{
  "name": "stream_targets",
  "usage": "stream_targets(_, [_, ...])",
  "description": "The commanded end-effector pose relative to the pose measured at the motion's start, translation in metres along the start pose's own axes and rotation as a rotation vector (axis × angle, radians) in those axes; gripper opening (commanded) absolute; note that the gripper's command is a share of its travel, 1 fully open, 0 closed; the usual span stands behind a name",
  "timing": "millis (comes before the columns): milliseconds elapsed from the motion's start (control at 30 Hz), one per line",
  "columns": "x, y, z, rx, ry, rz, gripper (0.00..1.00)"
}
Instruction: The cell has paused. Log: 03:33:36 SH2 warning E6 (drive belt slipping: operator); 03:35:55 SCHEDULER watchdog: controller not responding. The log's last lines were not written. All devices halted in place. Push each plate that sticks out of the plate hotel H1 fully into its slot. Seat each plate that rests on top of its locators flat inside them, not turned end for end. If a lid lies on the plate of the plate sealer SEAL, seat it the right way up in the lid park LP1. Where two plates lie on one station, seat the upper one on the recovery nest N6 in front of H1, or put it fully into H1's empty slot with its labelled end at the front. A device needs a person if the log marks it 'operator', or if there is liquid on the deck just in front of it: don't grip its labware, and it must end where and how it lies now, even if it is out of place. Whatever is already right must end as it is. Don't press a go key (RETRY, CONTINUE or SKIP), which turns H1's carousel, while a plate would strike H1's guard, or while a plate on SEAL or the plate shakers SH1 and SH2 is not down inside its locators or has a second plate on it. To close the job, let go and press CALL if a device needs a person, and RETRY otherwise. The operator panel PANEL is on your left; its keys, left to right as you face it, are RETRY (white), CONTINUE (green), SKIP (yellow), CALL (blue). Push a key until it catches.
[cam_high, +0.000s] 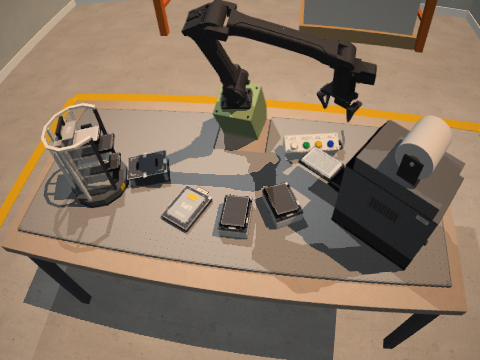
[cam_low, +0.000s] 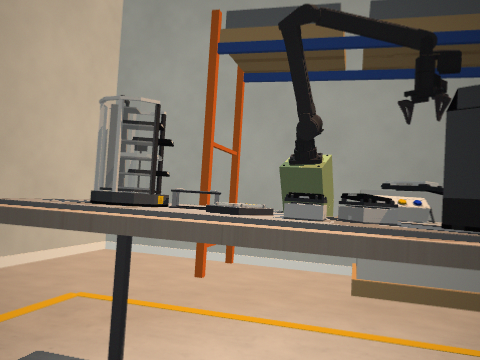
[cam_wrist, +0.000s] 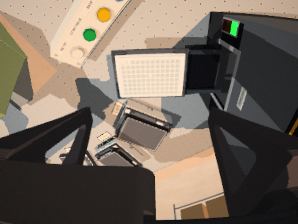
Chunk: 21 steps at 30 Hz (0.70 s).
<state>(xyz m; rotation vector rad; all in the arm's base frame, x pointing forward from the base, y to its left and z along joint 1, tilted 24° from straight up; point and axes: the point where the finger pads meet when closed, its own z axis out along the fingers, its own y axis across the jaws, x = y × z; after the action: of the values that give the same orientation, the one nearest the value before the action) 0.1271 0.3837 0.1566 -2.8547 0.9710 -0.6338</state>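
Observation:
My gripper (cam_high: 339, 105) is open and empty, high above the deck between the operator panel (cam_high: 312, 142) and the sealer (cam_high: 394, 198). It also shows in the side view (cam_low: 422, 107). In the wrist view a white gridded plate or lid (cam_wrist: 149, 75) lies on the sealer's tray, straight below my fingers; it also shows from above (cam_high: 321, 163). I cannot tell whether it is a lid. Two shakers carry dark plates: the left plate (cam_high: 235, 211) lies flat, the right plate (cam_high: 282, 200) looks askew. The plate hotel (cam_high: 82, 155) stands far left, with dark plates jutting from its front.
An empty nest (cam_high: 148, 168) sits in front of the hotel. A flat tray with a yellow label (cam_high: 186, 207) lies next to the left shaker. The arm's green base (cam_high: 240, 112) is at the back middle. The sealer's white roll (cam_high: 424, 142) rises beside my gripper.

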Motion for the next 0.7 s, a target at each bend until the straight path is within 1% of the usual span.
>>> stream_targets(0, [0.020, 0.000, -0.004, -0.002, 0.002, 0.128, 1.00])
stream_targets(300, [0.049, 0.001, -0.004, -0.002, 0.003, 0.428, 1.00])
stream_targets(333, [0.052, 0.002, -0.001, -0.007, 0.007, 0.459, 1.00])
stream_targets(400, [0.052, 0.002, -0.001, -0.007, 0.007, 0.459, 1.00])
stream_targets(433, [0.051, -0.001, 0.004, -0.019, 0.016, 0.485, 1.00])
stream_targets(467, [0.055, 0.002, 0.005, -0.021, 0.017, 0.517, 1.00])
stream_targets(500, [0.063, 0.002, -0.004, -0.002, 0.003, 0.561, 1.00])
stream_targets(567, [0.069, 0.002, -0.004, -0.002, 0.003, 0.628, 1.00])
stream_targets(633, [0.076, -0.004, -0.009, 0.009, -0.007, 0.701, 1.00])
stream_targets(667, [0.079, -0.001, -0.006, 0.003, -0.002, 0.731, 1.00])
